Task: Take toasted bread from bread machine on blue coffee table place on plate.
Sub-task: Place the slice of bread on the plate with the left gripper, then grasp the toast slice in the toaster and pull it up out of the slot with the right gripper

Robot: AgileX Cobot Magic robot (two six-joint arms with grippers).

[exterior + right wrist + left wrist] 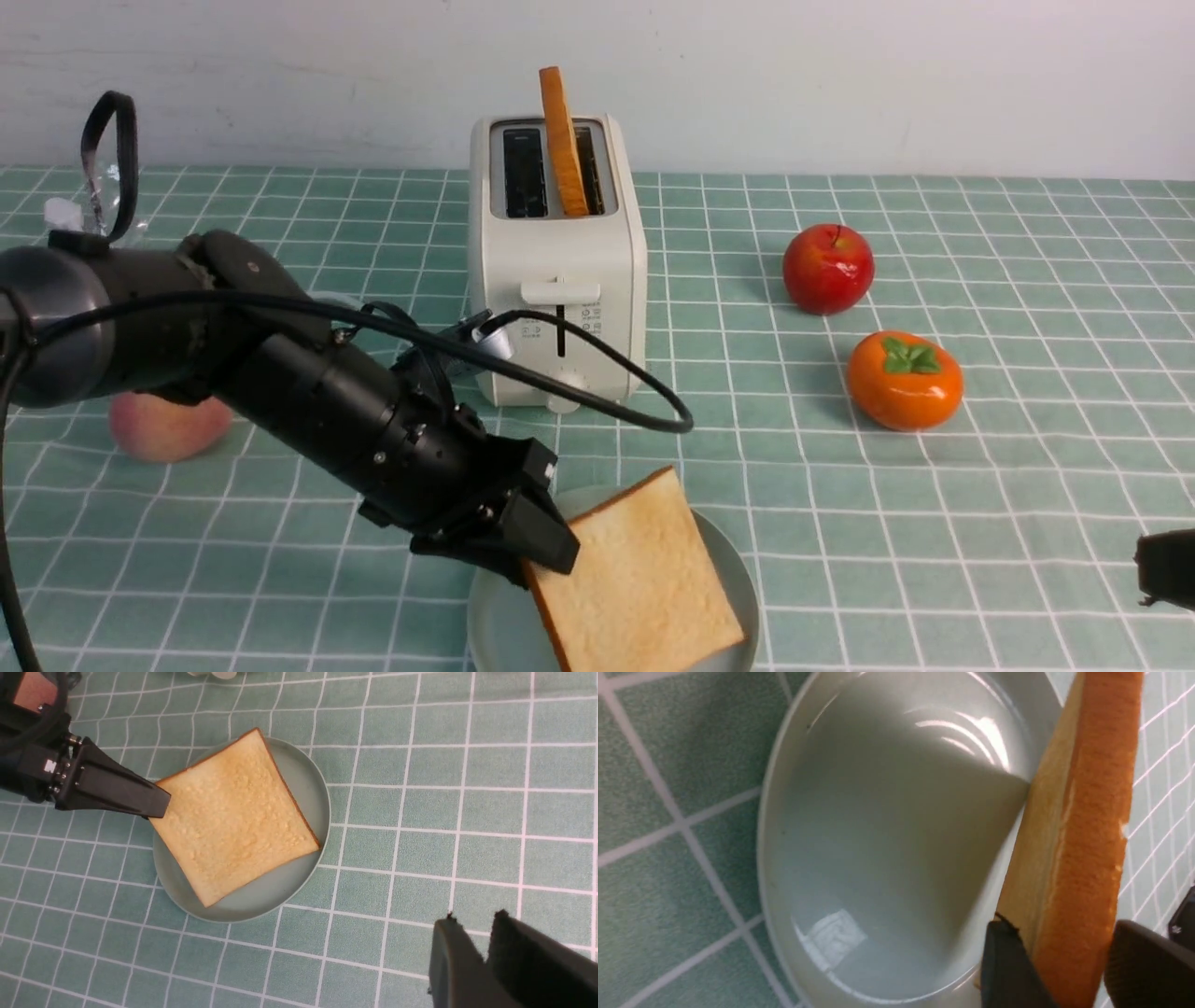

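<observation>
My left gripper [549, 558] is opening around one corner of a slice of toasted bread [644, 579] tilted over the pale blue-green plate [733, 560] at the near middle of the blue coffee table [934, 523]. In the left wrist view the fingers [1008, 961] are on either side of the orange crust [1087, 835] above the plate [878, 858]. In the right wrist view the toast [233, 816] covers most of the plate [303, 779]. A second slice [563, 140] stands in the right slot of the cream bread machine [560, 308]. My right gripper [1144, 569] [474, 919] is partly open and empty, to the right of the plate.
A red apple [828, 268] and an orange persimmon [904, 380] lie to the right of the toaster. A peach [168, 425] lies on the left behind my left arm. The arm's black cable [607, 392] loops in front of the toaster.
</observation>
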